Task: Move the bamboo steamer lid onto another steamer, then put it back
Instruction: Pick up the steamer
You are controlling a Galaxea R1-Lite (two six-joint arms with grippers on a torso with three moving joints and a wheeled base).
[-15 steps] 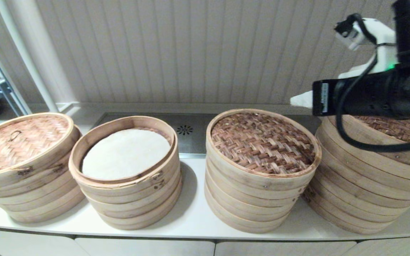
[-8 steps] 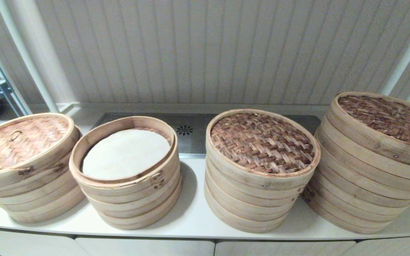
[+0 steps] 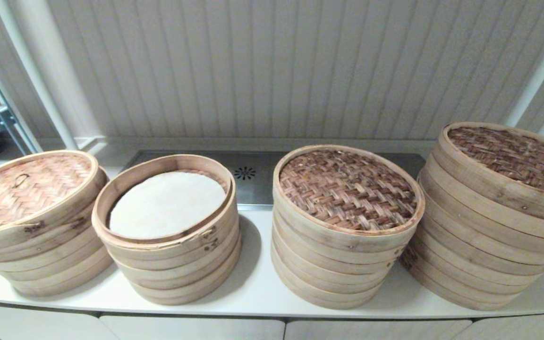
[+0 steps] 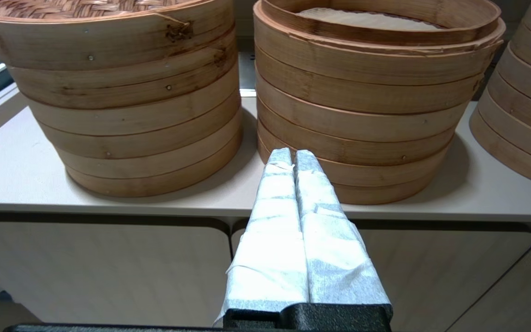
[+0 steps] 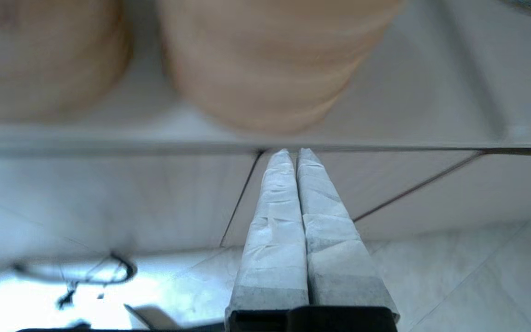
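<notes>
1. White counter top carries four round bamboo steamer stacks in a row; its front edge sits just ahead of and above both grippers, which hang low in front of the cabinet fronts.
2. Change: a second ago the right arm was over the tall far-right steamer stack with the dark woven lid. Now it's out of the head view; that lid lies flat in its rim. My read: the put-back is done and the arm has retracted.
3. Right gripper: fingers pressed together, nothing held, tips just below the counter edge.
4. Left gripper: also closed and empty, parked, tips pointing at the open light-bamboo steamer stack with the white liner; pale-lidded stack with a loop handle beside it.
5. Middle stack with the brown woven lid is nearly touching the far-right stack; any re-grasp there has little side room.
6. Wider gap between the open stack and the middle one; space above the stacks is open.
</notes>
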